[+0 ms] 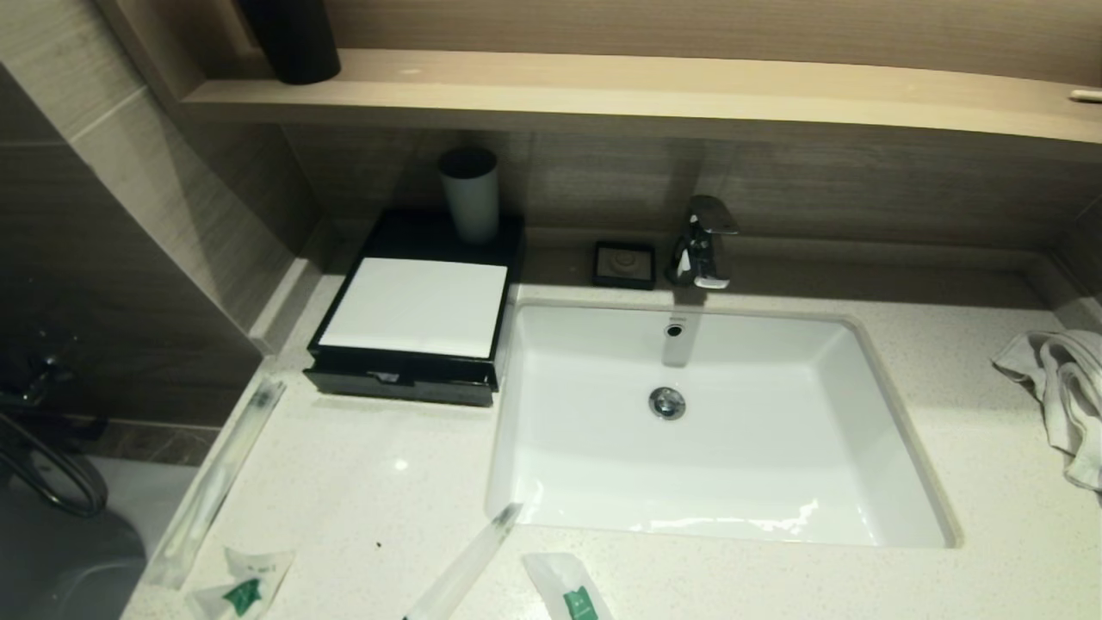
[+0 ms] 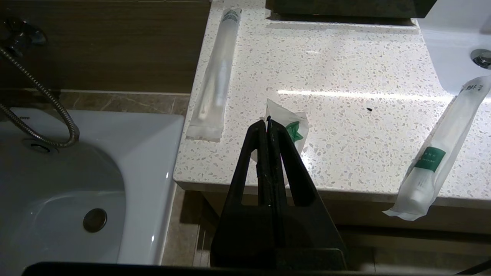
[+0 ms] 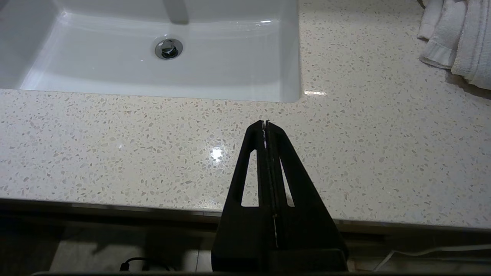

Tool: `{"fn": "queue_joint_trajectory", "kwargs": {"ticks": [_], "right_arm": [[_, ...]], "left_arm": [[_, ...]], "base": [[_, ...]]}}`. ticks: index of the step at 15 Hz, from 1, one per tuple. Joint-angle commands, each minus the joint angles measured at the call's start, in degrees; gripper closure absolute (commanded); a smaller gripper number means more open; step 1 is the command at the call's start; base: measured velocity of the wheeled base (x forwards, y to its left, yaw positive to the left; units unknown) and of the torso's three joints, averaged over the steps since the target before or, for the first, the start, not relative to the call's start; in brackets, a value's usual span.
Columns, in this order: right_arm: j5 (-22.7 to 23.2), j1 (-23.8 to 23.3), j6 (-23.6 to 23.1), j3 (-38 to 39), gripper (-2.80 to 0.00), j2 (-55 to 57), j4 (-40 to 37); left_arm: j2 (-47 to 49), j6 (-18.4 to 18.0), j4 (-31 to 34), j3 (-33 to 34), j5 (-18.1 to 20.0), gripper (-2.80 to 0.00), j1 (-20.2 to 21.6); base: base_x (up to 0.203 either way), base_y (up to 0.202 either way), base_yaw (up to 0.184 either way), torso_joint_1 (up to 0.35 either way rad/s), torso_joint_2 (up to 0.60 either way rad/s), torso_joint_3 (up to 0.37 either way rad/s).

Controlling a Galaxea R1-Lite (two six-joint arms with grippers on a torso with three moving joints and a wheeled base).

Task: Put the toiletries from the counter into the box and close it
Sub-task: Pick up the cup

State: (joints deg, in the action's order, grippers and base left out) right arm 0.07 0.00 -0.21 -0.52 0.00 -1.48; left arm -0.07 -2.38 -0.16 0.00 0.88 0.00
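Box (image 1: pixel 419 306) at far left of surface (image 1: pixel 362 482), beside sink (image 1: pixel 715 422). Toiletries (image 1: pixel 245 585) along near left edge. Towel (image 1: pixel 1063 387) at right.

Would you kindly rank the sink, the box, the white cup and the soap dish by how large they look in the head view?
1. sink, clearly the largest.
2. box.
3. cup, taller than the soap dish and about as wide.
4. soap dish.
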Motion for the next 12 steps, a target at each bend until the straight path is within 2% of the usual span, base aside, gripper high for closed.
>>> {"fn": "queue_joint_trajectory", "kwargs": {"ticks": [1, 12], "right_arm": [[0.0, 0.0, -0.1, 0.0, 0.0, 0.0, 0.0], [0.0, 0.0, -0.1, 0.0, 0.0, 0.0, 0.0]], "left_arm": [[0.1, -0.1, 0.0, 0.0, 0.0, 0.0, 0.0], [0.0, 0.3, -0.1, 0.0, 0.0, 0.0, 0.0]], "base": [[0.0, 0.0, 0.0, 0.0, 0.0, 0.0], [0.0, 0.0, 0.0, 0.0, 0.0, 0.0]]}}
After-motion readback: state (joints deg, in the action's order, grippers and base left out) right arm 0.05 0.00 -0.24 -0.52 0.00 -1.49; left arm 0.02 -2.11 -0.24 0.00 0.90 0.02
